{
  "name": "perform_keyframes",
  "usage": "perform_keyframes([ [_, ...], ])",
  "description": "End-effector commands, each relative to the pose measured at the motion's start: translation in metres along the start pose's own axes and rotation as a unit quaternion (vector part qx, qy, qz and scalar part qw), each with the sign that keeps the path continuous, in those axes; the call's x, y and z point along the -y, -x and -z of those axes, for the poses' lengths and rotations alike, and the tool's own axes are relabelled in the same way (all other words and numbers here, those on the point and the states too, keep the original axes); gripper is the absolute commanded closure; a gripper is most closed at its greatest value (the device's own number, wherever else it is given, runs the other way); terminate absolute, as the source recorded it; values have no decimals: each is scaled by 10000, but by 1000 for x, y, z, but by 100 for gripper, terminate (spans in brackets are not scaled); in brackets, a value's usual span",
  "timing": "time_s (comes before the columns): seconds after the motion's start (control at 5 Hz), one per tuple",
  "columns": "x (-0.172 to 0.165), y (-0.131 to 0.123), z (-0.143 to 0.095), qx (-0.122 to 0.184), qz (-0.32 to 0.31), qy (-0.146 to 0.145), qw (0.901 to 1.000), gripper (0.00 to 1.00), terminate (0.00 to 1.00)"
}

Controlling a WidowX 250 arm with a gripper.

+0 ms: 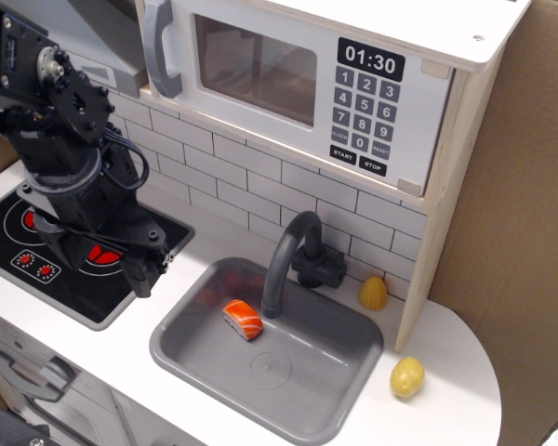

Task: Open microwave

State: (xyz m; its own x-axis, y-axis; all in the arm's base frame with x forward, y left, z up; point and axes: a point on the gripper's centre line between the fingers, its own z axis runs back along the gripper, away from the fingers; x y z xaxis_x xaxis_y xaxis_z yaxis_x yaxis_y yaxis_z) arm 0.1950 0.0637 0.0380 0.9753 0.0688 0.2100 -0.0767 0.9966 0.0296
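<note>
Logging item one: microwave (298, 88), well above and right of my pincer (141, 269), door shut flush, grey handle (160, 46) untouched. Pincer low over the stovetop (65, 260), released, not clenched. Task judged unstarted; reach, grip, pull remain.

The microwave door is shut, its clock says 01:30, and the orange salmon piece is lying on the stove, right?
Not quite. The salmon piece lies in the grey sink, not on the stove, as observation.image shows. The microwave door is shut and its clock reads 01:30.
</note>
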Motion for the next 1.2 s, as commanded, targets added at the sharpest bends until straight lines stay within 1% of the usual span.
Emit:
perform_keyframes([
  [0.0,0,0,0,0,0,0,10000,0,0],
  [0.2,-21,-41,-18,-33,40,424,9991,0,0],
  [0.4,-34,-76,-23,48,-151,413,9990,0,0],
  [0.6,-42,-112,-24,159,-376,333,9986,0,0],
  [0.8,-51,-139,-29,432,-444,222,9978,0,0],
  [1.0,-63,-157,-28,509,-369,165,9979,0,0],
])
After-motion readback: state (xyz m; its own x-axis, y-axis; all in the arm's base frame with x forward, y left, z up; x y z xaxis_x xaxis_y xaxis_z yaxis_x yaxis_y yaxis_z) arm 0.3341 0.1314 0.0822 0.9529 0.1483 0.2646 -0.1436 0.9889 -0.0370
